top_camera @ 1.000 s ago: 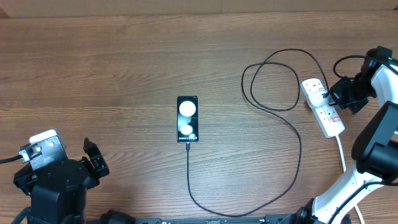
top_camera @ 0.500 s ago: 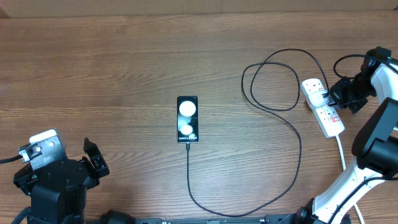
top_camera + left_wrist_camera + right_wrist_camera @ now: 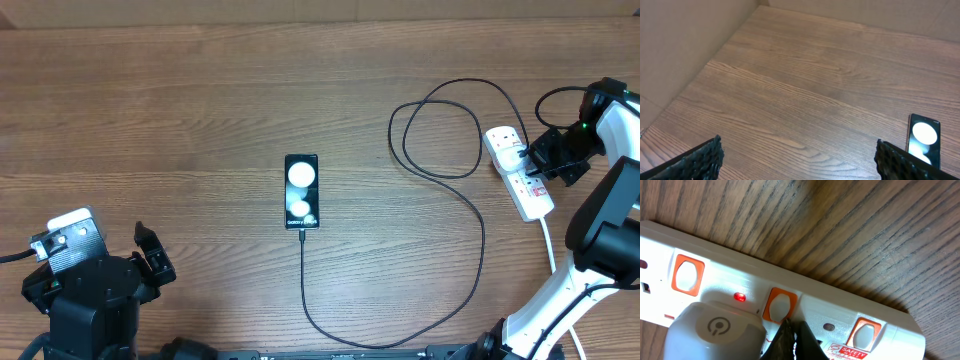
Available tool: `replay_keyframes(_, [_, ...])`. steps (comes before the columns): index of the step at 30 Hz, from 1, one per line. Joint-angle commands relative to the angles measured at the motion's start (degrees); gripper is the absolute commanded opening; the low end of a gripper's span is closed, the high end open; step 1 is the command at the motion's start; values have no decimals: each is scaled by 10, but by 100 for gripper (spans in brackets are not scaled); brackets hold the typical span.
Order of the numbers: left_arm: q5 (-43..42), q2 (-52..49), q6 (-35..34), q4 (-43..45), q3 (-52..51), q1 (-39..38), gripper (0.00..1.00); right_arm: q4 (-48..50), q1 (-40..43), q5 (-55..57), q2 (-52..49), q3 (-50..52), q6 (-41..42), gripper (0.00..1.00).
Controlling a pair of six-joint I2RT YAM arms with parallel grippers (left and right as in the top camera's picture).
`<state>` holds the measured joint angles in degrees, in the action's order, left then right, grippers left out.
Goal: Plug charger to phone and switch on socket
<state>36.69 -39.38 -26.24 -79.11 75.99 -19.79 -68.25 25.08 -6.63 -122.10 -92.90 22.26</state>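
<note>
A black phone [image 3: 302,190] lies face up mid-table with its screen lit, and a black charger cable [image 3: 303,275] runs from its near end round to a white power strip [image 3: 519,172] at the right. The phone also shows in the left wrist view [image 3: 924,141]. My right gripper [image 3: 541,160] is shut, its tips [image 3: 794,325] at the edge of an orange rocker switch [image 3: 779,305] on the strip [image 3: 850,305]. A red light [image 3: 739,297] glows beside the white charger plug [image 3: 715,330]. My left gripper [image 3: 147,252] is open and empty at the near left.
The cable makes a loose loop [image 3: 440,130] left of the strip. Two more orange switches [image 3: 688,274] [image 3: 865,334] sit on the strip. A brown wall [image 3: 685,45] bounds the table on the left.
A green light now shows on the right wrist. The arms, phone and cable have barely moved.
</note>
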Motion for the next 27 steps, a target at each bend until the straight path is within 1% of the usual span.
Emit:
replay_keyframes(1, [7, 3, -6, 0, -2, 3, 99, -6, -3, 21, -16, 5, 2, 4])
replay_keyframes(7, [7, 22, -6, 0, -2, 31, 100, -7, -2, 22, 8, 4, 4, 4])
replay_keyframes(13, [7, 88, -6, 0, -2, 80, 100, -30, -3, 79, 78, -18, 35, 4])
replay_keyframes(15, [7, 113, -6, 0, -2, 92, 100, -30, -3, 81, 118, -26, 40, 4])
replay_keyframes(21, [8, 181, -6, 0, -2, 109, 100, -6, -4, 76, 271, -59, 117, 4])
replay_keyframes(25, [8, 219, -6, 0, -2, 116, 99, 48, -13, 40, 388, -91, 130, 4])
replay_keyframes(27, [8, 239, -6, -1, -2, 121, 100, 94, -19, 13, 448, -106, 129, 4])
